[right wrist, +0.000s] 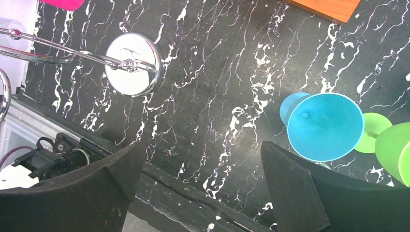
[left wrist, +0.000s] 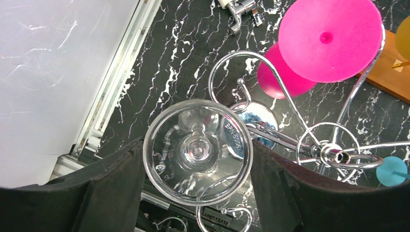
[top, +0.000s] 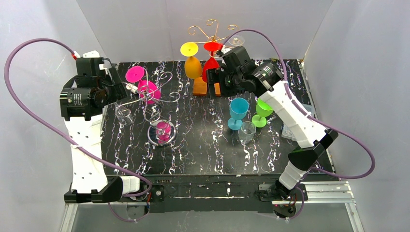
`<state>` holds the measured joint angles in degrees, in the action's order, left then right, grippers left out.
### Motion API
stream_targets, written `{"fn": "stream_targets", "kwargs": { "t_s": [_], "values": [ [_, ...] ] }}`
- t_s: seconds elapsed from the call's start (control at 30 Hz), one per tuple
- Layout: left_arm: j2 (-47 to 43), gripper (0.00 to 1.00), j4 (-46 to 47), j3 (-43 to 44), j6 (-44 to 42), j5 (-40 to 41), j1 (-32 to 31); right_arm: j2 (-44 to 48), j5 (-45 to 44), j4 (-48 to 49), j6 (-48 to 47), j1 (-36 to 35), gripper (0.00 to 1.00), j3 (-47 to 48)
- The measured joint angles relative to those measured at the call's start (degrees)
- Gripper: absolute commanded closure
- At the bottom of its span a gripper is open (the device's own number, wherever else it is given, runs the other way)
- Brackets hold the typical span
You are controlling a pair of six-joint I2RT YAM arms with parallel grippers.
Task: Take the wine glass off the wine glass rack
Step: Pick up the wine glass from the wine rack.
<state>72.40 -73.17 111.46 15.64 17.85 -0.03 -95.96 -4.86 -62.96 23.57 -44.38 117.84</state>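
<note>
Chrome wire forms the wine glass rack (top: 153,108), which stands on the black marbled bench (top: 203,154) on a mirrored disc base (top: 161,133). The clear wine glass (left wrist: 198,150) hangs inverted at the outer end of the rack arm that reaches toward the left arm's side of the bench. In the left wrist view its foot faces the camera. The paired wires of that arm run from the rack hub (left wrist: 333,155) to beneath the foot, so the glass is on the rack. The left gripper (left wrist: 198,145) is positioned at this arm end with its jaws clamped on the clear wine glass; each finger (left wrist: 121,193) touches the edge of the glass, on opposite sides. One pink glass hangs from the rack arms on its far side. The right gripper (right wrist: 202,150) hangs above bare bench well apart from the rack, on its right-arm side, jaws spread wide with nothing between them. A blue glass (right wrist: 324,125) stands upright farther from the rack than those jaws, with a green glass (right wrist: 394,145) just beside it. A gold wire rack (top: 212,29) on an orange wooden base (top: 200,87) stands beyond the chrome rack, toward the far right, carrying a yellow glass (top: 192,60) and a red glass (top: 212,58).
</note>
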Motion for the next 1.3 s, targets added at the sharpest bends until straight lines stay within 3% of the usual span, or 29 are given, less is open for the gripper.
{"fn": "stream_targets", "kwargs": {
  "t_s": [0.57, 0.9, 1.1, 1.3],
  "values": [
    [11.45, 0.71, -0.81, 10.58, -0.72, 4.94, 3.10, -5.33, 0.55, -1.16, 0.07, 0.00, 0.02, 8.55],
    [20.85, 0.71, -0.42, 23.61, -3.21, 5.07, 6.32, -6.54, 0.07, -0.55, 0.46, 0.00, 0.02, 11.76],
    [29.18, 0.72, 1.99, 31.71, -4.13, 2.71, 6.64, -6.51, -0.66, 1.36, 1.25, 0.00, 0.02, 11.69],
    [32.09, 0.72, 5.99, 33.00, -4.00, -2.34, 6.62, -6.21, -0.96, 3.72, 1.77, 0.00, 0.02, 9.20]
  ]
}}
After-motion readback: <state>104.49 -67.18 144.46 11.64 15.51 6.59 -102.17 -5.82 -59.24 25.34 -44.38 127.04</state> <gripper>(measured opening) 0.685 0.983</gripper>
